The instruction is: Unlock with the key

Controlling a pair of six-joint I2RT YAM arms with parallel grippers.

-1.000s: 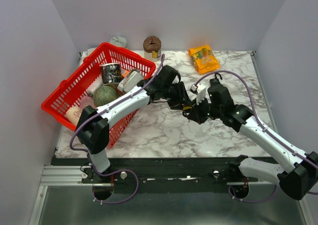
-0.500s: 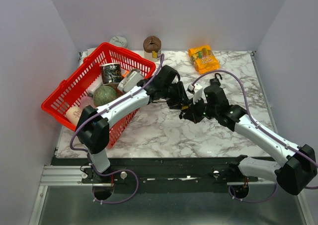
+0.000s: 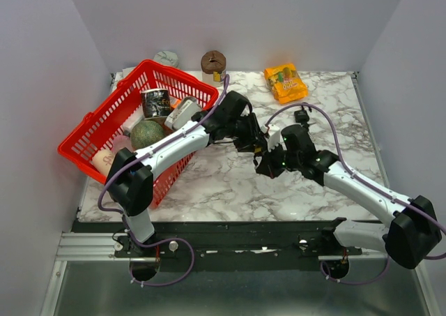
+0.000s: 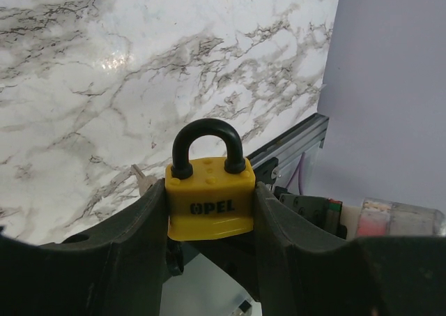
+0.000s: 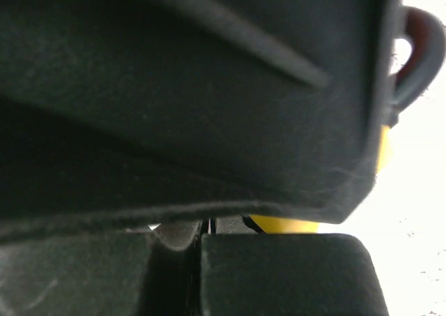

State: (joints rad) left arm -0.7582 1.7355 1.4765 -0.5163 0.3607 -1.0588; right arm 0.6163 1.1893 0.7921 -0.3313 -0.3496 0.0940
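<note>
The left claw (image 3: 256, 146) is gripping the yellow padlock (image 4: 209, 204) by its two flat sides, jaws standing part-way apart around the body, and appears to be holding it above the desk (image 3: 230, 183). The padlock's long axis is running from its base, tucked back between the fingers, out to the black shackle (image 4: 207, 138), which is pointing away from that claw. The right claw (image 3: 273, 164) is crowding in right beside the padlock, on its near side in the overhead view, with jaws clenched tight. Whether the key is sitting between them is not showing. A small silvery piece (image 4: 143, 178) is peeking out just left of the padlock body, possibly the key. The coming move is likely hinging on lining that blade up with the padlock's base.
</note>
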